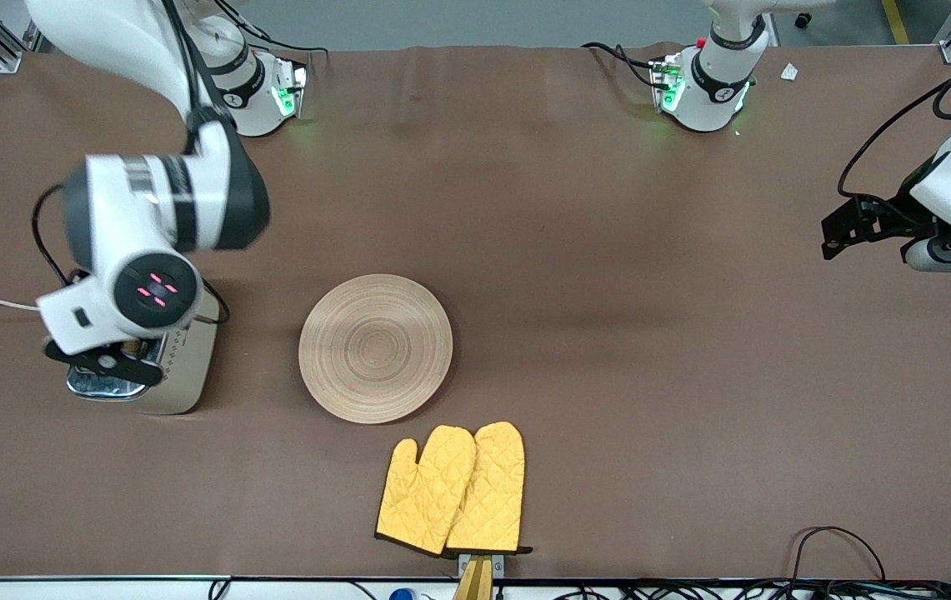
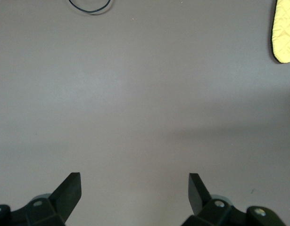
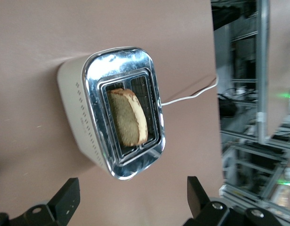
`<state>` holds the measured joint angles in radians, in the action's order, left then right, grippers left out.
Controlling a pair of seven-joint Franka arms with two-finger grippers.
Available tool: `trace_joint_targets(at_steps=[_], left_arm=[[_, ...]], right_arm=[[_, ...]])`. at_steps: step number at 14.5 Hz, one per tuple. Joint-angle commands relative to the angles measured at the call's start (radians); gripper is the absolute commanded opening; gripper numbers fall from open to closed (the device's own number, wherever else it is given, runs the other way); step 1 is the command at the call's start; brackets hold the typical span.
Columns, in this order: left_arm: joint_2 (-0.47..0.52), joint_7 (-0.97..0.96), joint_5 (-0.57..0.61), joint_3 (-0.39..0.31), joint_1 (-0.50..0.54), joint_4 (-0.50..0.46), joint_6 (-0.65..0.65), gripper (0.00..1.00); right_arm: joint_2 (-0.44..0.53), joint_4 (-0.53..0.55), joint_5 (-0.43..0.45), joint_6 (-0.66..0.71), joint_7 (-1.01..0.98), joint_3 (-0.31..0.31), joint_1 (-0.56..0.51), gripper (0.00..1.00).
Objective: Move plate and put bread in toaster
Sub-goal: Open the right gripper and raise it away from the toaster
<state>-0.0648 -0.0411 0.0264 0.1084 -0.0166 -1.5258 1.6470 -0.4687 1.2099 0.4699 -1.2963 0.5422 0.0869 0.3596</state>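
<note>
Now the bread (image 3: 127, 117) stands in a slot of the toaster (image 3: 114, 110) under the right gripper (image 3: 130, 197), fingers apart, beside the bare plate (image 1: 376, 348), while the left gripper (image 2: 134, 190) waits, spread, over bare table (image 1: 608, 275).

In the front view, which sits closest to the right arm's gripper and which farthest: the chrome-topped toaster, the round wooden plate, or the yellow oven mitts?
1. Chrome-topped cream toaster: directly under the open right gripper, bread slice in a slot.
2. Round wooden plate: beside the toaster, mid-table.
3. Yellow quilted oven mitts: nearer the front camera than the plate.
</note>
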Motion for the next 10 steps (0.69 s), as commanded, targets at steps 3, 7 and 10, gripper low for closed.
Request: trace_joint_targets(at_steps=[3,7,10], left_arm=[[-0.009,-0.003,0.015,0.0,0.0,0.023,-0.022,1.0],[-0.009,-0.005,0.013,0.0,-0.002,0.023,-0.021,1.0],[-0.009,-0.005,0.013,0.0,-0.002,0.023,-0.021,1.0]], right_arm=[[0.131,0.039,-0.089,-0.034,-0.028,-0.009,-0.05,1.0],[0.244,0.075,-0.319,-0.129,-0.186,-0.007,-0.212,1.0],[0.337,0.164,-0.431,-0.161,-0.319,-0.006,-0.29,1.0]])
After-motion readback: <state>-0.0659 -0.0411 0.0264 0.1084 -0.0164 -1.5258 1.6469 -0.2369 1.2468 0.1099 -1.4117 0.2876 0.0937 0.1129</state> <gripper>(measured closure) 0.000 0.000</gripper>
